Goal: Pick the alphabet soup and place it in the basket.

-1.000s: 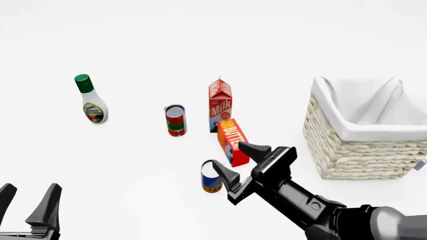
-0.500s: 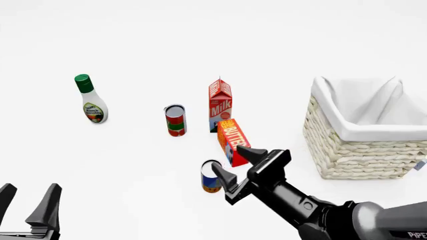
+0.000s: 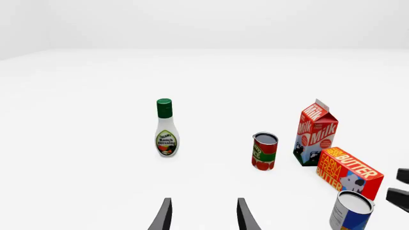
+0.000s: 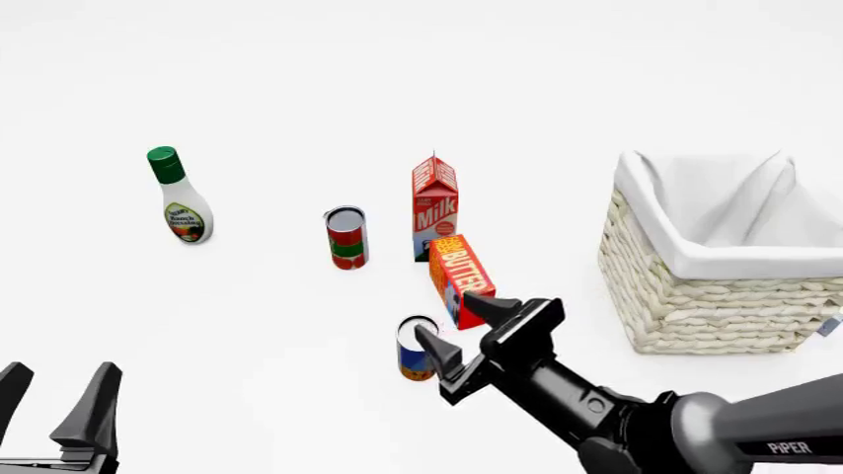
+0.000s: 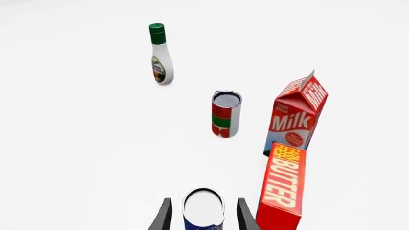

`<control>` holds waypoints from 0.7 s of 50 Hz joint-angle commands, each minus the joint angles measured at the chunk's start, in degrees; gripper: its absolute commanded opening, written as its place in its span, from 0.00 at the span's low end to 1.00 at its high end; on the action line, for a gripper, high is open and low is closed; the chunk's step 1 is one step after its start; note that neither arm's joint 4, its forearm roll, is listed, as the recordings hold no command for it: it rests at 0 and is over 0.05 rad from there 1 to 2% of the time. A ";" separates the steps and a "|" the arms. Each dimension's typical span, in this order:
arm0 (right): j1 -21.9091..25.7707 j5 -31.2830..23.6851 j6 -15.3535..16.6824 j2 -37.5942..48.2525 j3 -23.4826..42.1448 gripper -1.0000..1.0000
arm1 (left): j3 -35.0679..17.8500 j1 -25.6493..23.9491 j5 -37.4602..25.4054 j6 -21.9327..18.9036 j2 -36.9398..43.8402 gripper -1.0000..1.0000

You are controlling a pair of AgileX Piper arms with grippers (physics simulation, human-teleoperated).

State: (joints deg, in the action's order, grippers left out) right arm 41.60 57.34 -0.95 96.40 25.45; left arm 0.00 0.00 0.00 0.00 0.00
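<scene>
The alphabet soup (image 5: pixel 203 210), likely rigid, smooth and slippery, sits between the right gripper's (image 4: pixel 455 331) wide jaws; grip mid-label.

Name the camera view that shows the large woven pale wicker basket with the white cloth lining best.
The front view: the large woven pale wicker basket with white cloth lining stands at the right there, its wall, rim and lining mostly visible, only its right edge cropped. Neither the left wrist view nor the right wrist view shows it at all.

front: high, behind arms | wrists: low, forward | shared: milk carton (image 4: pixel 433 204)
</scene>
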 commanded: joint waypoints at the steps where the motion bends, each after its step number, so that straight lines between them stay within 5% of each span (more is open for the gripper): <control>1: -0.08 1.07 -0.24 2.26 0.44 1.00 | 0.00 0.00 0.00 0.00 0.00 1.00; 35: 0.26 2.63 -0.95 8.20 2.85 1.00 | 0.00 0.00 0.00 0.00 0.00 1.00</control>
State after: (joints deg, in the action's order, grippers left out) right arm 41.79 59.64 -1.74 103.02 27.60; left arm 0.00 0.00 0.00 0.00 0.00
